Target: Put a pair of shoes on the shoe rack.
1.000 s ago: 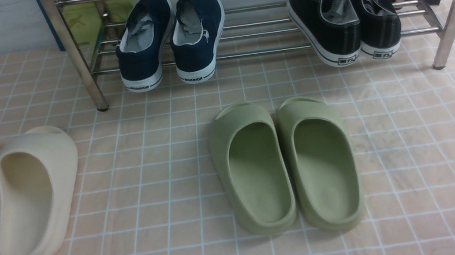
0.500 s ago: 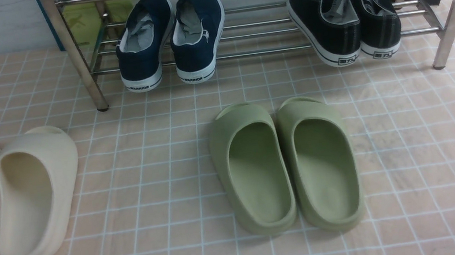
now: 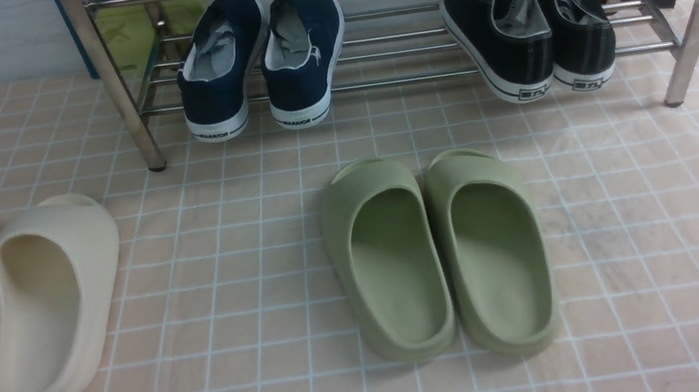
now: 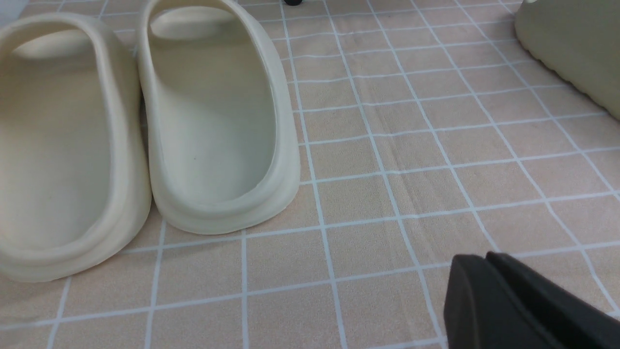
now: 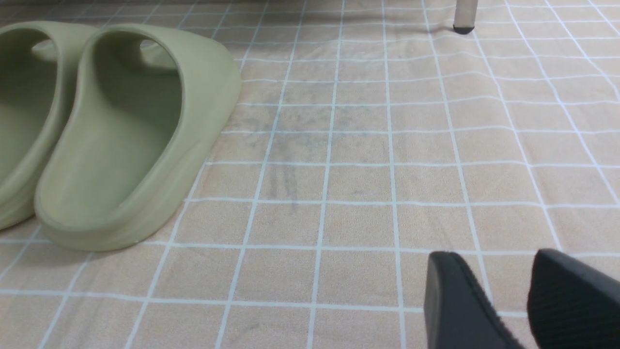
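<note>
— What's the floor like from the front?

— Peach tiled mat. The shoe rack (image 3: 415, 77) runs across the top of frame, with the navy pair of shoes (image 3: 263, 64) on its lower bars, upper left of centre, and black sneakers (image 3: 527, 27) upper right. Nothing has shifted over the last second — I'd call the placing done.

— Left wrist?

— Cream slides (image 4: 145, 131) at left. The left gripper (image 4: 489, 291), lower right, has its jaws pressed together, empty.

— Right wrist?

— Green slides (image 5: 111, 135) at left — the right gripper (image 5: 503, 295), bottom right, stands parted, holding nothing.
</note>
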Controlling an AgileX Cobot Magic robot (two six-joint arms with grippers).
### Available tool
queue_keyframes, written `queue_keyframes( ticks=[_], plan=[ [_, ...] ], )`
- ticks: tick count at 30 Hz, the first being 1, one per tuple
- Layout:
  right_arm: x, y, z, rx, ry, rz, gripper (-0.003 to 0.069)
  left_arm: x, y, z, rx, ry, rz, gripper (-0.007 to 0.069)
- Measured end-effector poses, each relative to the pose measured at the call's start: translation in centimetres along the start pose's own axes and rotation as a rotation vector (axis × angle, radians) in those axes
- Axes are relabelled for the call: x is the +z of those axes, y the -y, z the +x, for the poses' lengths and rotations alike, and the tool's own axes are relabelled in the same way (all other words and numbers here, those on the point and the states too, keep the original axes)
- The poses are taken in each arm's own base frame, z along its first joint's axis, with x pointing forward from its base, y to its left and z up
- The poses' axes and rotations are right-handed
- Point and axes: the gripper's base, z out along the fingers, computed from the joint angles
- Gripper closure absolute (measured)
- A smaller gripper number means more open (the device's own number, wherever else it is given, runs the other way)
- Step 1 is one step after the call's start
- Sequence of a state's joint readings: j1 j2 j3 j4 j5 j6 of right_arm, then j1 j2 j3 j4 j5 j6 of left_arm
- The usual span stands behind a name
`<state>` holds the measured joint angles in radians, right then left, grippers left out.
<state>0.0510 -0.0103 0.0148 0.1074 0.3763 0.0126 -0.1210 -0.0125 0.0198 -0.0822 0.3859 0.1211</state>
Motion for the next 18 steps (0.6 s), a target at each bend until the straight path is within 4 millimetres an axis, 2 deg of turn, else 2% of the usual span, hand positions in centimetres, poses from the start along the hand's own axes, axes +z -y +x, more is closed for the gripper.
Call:
queue_keyframes(
  ticks=[18],
  plan=[
    [0.00, 0.00, 0.00, 0.000, 0.000, 0.000, 0.0419, 0.00, 0.00, 0.00, 0.000, 0.000, 0.000, 0.0564]
  ],
)
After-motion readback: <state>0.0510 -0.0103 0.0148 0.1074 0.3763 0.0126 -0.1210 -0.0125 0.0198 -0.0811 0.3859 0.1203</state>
